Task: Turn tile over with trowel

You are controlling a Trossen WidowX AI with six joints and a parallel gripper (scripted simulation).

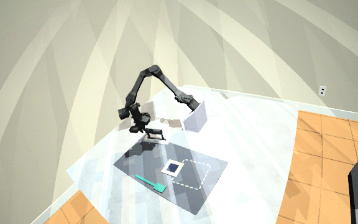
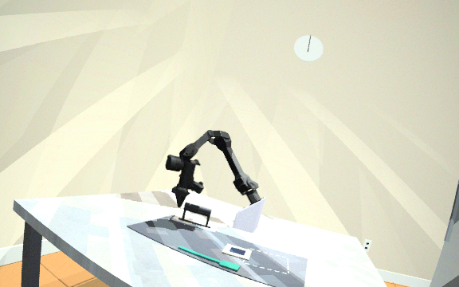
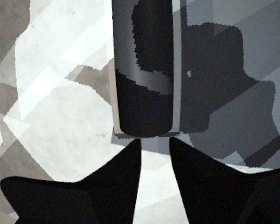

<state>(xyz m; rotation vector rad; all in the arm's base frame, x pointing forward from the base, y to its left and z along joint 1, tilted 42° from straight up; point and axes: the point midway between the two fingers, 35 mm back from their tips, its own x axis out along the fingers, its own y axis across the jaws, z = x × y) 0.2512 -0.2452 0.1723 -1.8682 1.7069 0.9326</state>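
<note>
A trowel (image 1: 155, 131) (image 2: 198, 208) (image 3: 151, 100) with a thick black handle on two posts rests plate-down at the mat's back-left edge, handle up. My gripper (image 1: 142, 132) (image 2: 179, 206) (image 3: 155, 143) points down at the left end of this handle; its fingers are partly apart with nothing between them. The white tile (image 1: 165, 170) (image 2: 226, 249) lies flat with its dark blue marked square up. It is at the left side of the dashed outline (image 1: 199, 188) (image 2: 288, 272), mostly outside it. Whether the fingertips touch the handle cannot be told.
A teal flat-bladed tool (image 1: 160, 187) (image 2: 229, 265) lies along the front-left edge of the grey mat (image 1: 214, 174) (image 2: 154, 229). A pale upright panel (image 1: 196, 118) (image 2: 249, 217) stands beside the arm's base, behind the mat.
</note>
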